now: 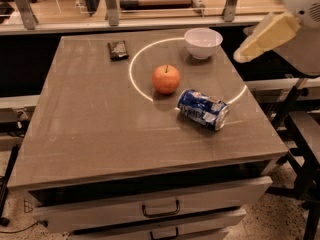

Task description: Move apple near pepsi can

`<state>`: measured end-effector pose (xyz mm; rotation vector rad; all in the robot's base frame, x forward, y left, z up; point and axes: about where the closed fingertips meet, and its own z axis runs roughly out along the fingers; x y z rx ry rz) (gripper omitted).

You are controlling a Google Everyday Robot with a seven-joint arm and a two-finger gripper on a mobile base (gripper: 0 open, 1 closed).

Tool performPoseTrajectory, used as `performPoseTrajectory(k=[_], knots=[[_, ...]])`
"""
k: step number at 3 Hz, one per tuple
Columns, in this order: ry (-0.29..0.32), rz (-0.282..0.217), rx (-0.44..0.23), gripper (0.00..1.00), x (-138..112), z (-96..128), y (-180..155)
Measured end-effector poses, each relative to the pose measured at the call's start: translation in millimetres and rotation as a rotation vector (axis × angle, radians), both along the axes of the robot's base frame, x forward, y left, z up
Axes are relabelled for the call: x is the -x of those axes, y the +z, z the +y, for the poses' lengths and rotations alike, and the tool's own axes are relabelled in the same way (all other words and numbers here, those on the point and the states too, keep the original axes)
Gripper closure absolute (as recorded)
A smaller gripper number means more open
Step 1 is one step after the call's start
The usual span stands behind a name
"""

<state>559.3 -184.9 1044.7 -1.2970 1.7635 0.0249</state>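
Note:
The orange-red apple (166,79) stands upright on the brown table (100,129), near its middle. The blue pepsi can (203,109) lies on its side just right of and in front of the apple, with a small gap between them. My gripper (245,53) is raised above the table's right edge, well to the right of both, with its cream-coloured fingers pointing down and left. It holds nothing.
A white bowl (203,42) stands at the back right of the table. A small dark snack packet (118,49) lies at the back left. A white arc is marked on the tabletop. Drawers are below the front edge; a metal frame stands to the right.

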Motion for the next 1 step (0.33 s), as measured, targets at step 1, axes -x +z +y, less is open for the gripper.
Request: performPoseTrajectory(k=[1], knots=[[0.004, -0.016, 0.006, 0.00, 3.1, -4.4, 3.6]])
